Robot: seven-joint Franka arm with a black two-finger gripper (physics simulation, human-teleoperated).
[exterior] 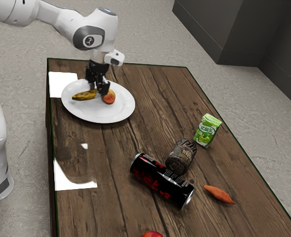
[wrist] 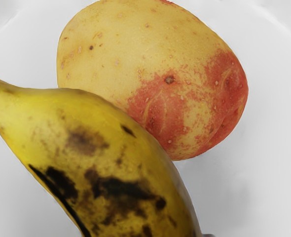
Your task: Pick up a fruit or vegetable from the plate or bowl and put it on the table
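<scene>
wooden table, banana, potato, beneath gripper

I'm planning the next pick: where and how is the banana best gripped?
Probably across the banana, from above, one finger on each long side, since it lies long and narrow on the plate. Favor the part away from the potato, which crowds one side.
</scene>
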